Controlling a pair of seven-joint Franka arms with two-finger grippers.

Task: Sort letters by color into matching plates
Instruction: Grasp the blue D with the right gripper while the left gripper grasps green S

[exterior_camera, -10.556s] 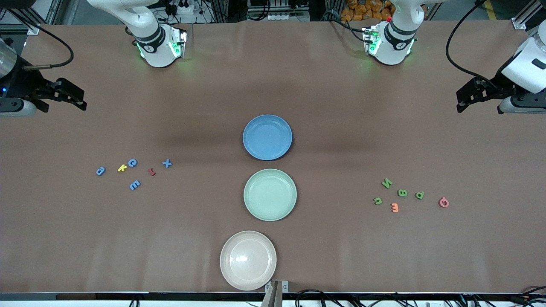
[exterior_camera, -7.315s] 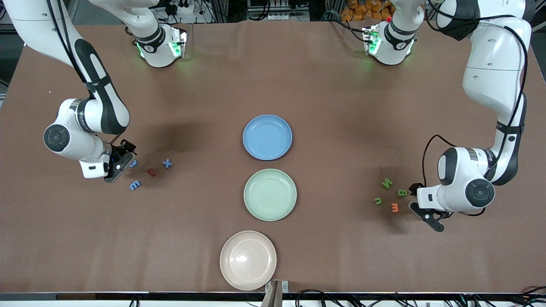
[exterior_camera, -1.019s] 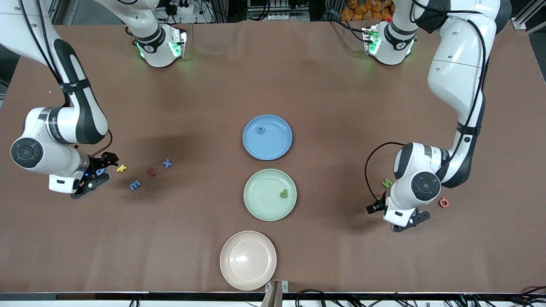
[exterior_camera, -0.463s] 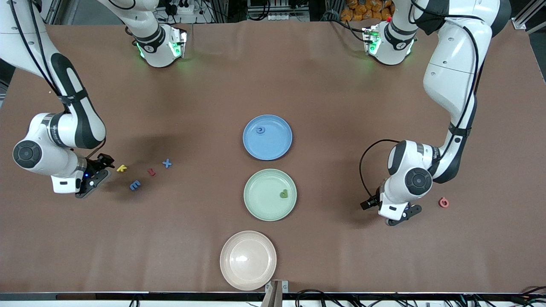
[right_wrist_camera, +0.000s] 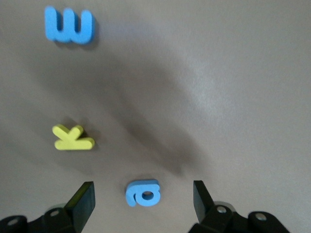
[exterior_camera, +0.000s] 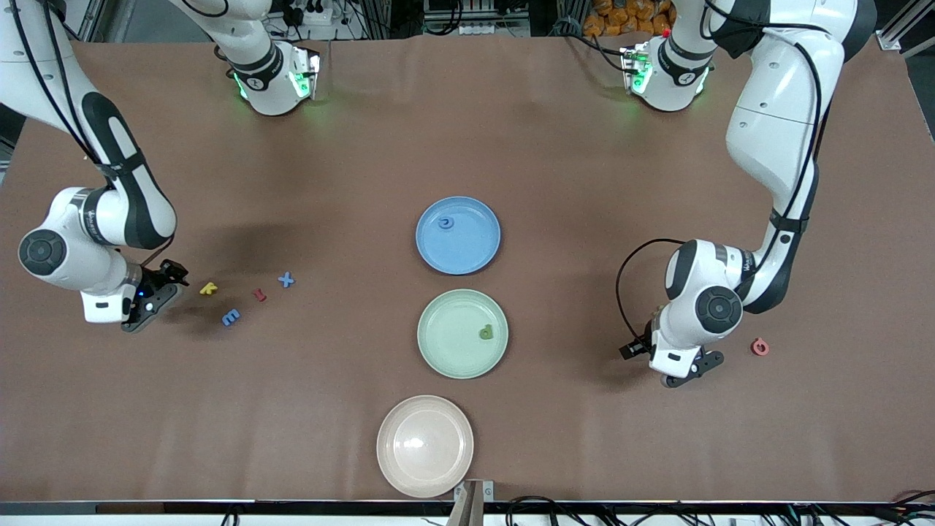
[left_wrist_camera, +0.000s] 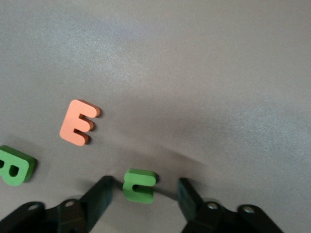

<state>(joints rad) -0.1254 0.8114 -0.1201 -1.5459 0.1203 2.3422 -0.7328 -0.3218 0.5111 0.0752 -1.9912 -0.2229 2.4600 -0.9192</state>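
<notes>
front view: blue plate (exterior_camera: 458, 235) holds one blue letter (exterior_camera: 445, 223), green plate (exterior_camera: 462, 334) one green (exterior_camera: 486, 333). left gripper (left_wrist_camera: 141, 194) jaws apart astride green letter (left_wrist_camera: 139, 184) on counter; right gripper (right_wrist_camera: 143, 198) wide around blue letter (right_wrist_camera: 143, 192). most unsorted.

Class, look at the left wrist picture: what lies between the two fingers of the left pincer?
A small green letter lies on the table between the fingers of the left pincer, which stand apart on either side of it. The left wrist view shows this.
</notes>
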